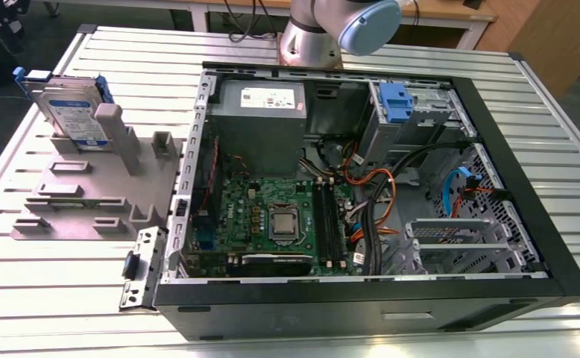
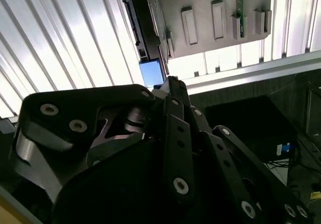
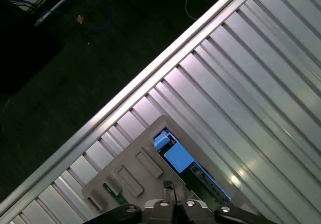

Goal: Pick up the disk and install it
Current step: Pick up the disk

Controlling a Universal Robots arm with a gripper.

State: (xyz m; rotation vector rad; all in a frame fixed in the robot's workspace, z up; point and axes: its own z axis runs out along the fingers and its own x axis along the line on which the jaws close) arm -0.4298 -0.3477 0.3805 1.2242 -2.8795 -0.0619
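The disk (image 1: pixel 74 112), label too small to read, stands at the table's (image 1: pixel 51 291) corner below the downward-pointing gripper (image 3: pixel 168 186), pinched together and empty.

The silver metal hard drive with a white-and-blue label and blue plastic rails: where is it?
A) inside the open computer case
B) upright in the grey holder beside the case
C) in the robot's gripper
B: the silver hard drive stands upright in the grey plastic holder, to the exterior view's left of the open black computer case.
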